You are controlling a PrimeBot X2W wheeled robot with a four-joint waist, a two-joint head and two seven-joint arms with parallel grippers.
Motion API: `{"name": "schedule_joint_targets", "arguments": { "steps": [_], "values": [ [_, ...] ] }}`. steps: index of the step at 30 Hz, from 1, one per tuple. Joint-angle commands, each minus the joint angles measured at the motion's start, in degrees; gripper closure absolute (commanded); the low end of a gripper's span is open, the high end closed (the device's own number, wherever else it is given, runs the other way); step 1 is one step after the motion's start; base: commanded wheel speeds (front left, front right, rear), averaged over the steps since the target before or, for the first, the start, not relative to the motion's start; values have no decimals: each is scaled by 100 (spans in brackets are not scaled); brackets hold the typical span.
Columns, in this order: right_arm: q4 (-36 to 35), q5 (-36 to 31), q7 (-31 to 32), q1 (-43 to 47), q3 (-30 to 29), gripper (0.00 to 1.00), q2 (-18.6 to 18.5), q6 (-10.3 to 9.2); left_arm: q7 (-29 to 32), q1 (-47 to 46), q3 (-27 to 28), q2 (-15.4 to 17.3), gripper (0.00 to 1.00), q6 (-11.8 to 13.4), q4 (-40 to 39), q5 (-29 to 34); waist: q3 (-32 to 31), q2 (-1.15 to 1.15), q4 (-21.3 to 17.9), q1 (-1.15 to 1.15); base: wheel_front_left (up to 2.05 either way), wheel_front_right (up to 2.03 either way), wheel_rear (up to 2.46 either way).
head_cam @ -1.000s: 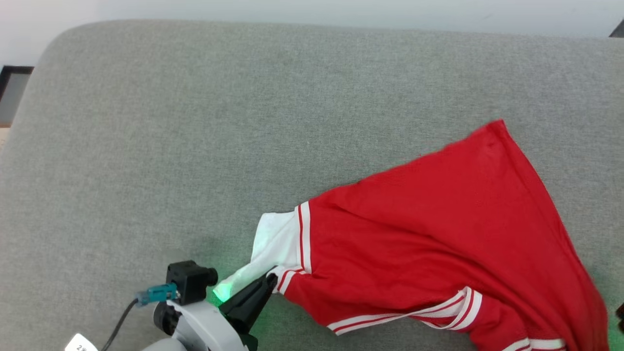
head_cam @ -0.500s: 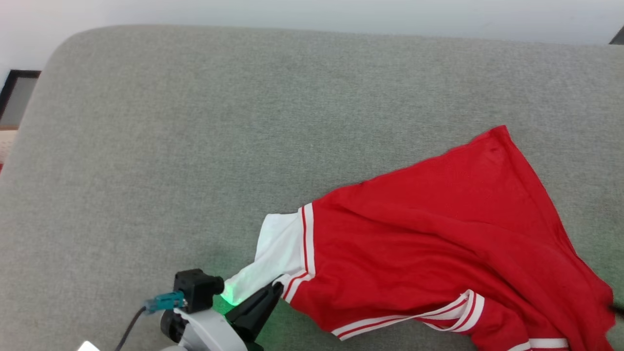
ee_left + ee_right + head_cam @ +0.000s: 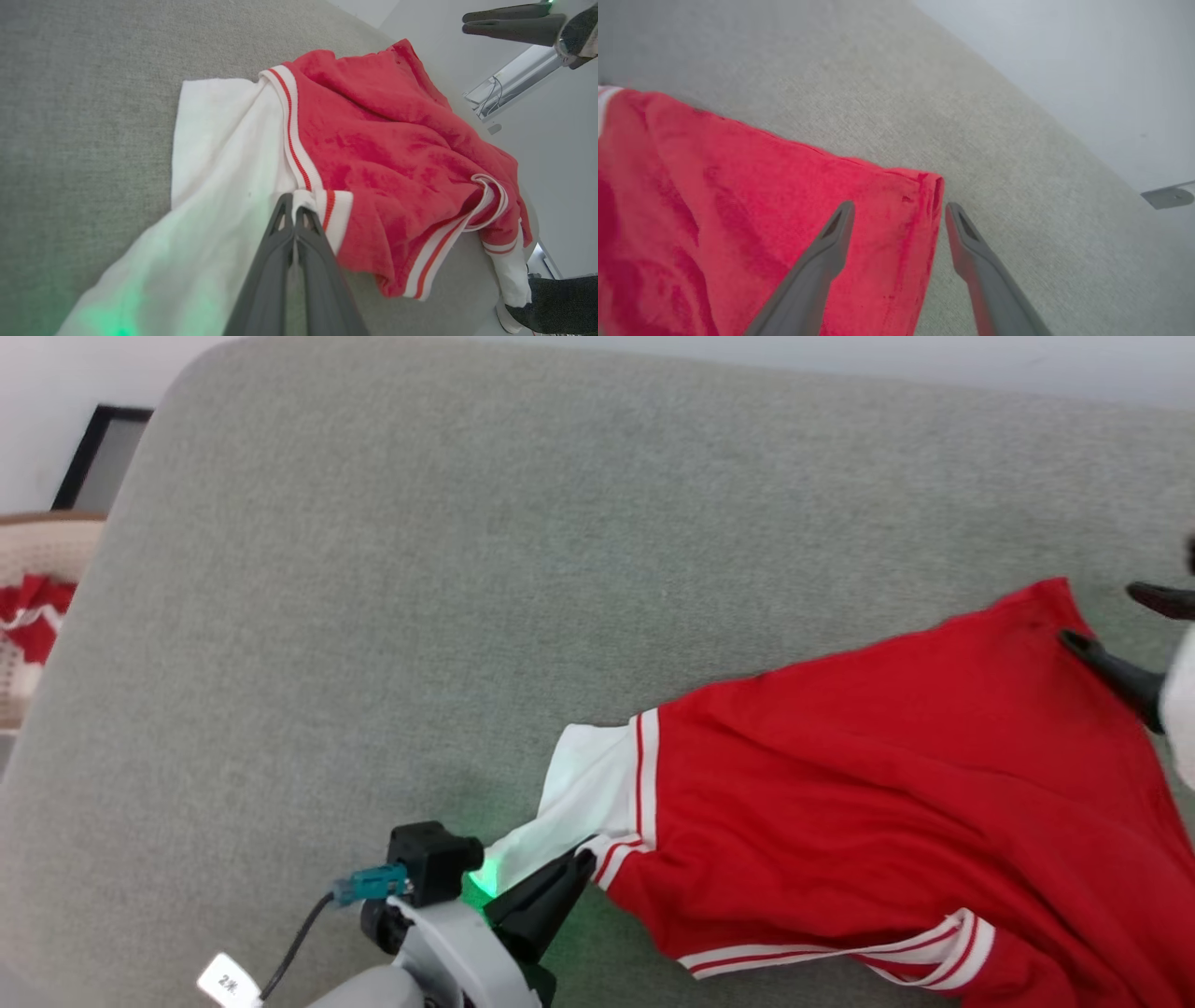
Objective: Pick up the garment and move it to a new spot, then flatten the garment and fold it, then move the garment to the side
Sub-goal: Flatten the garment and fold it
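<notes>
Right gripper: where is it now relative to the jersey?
In the head view the right gripper sits at the right edge, its open fingers either side of the garment's far red corner on the grey cushion.

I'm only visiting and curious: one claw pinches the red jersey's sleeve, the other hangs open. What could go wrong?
The left claw grips the sleeve only by its striped edge, so a tug might slip the red jersey free. The open right claw straddles just a corner; closing could miss it.

Soft matt cloth garment [image 3: 887, 784], coarse woven grey cushion [image 3: 467, 569], matt plastic right pincer [image 3: 899, 212]
</notes>
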Motion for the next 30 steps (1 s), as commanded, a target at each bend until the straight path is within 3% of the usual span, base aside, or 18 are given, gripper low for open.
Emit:
{"name": "schedule_joint_targets", "arguments": {
  "steps": [1, 6, 15, 16, 17, 19, 23, 30],
  "values": [
    [383, -140, 87, -317, 286, 0, 196, -9, -3, -86, -17, -69, 100, -37, 26, 35, 198, 0, 192, 0, 0, 0, 0],
    [1447, -431, 164, -957, 1109, 0, 298, -9, -4, -244, -126, -252, 100, -36, 88, 85, 384, 0, 414, 0, 0, 0, 0],
    [2240, 85, -32, -1191, 1513, 0, 123, -9, -5, -363, -109, -333, 100, -38, 116, 108, 580, 0, 422, 0, 0, 0, 0],
    [2274, 177, 26, -1157, 1623, 8, 149, -9, -3, -373, -98, -342, 100, -38, 122, 106, 595, 0, 401, 0, 0, 0, 0],
    [2311, 268, 59, -1141, 1709, 54, 194, -9, -2, -382, -87, -349, 100, -37, 133, 104, 611, 0, 381, 0, 0, 0, 0],
    [2326, 364, 62, -1162, 1891, 100, 288, -3, -2, -393, -84, -364, 100, -35, 147, 83, 639, 0, 351, 0, 0, 0, 0],
    [2334, 561, -165, -1341, 2023, 100, 377, -4, 1, -405, -86, -286, 100, -34, 167, 8, 648, 0, 283, 0, 0, 0, 0],
    [2703, 826, -1102, -1854, 1581, 100, 432, -10, -2, -558, 135, -49, 100, -28, -18, -299, 412, 0, 81, 0, 0, 0, 0]
  ]
}}
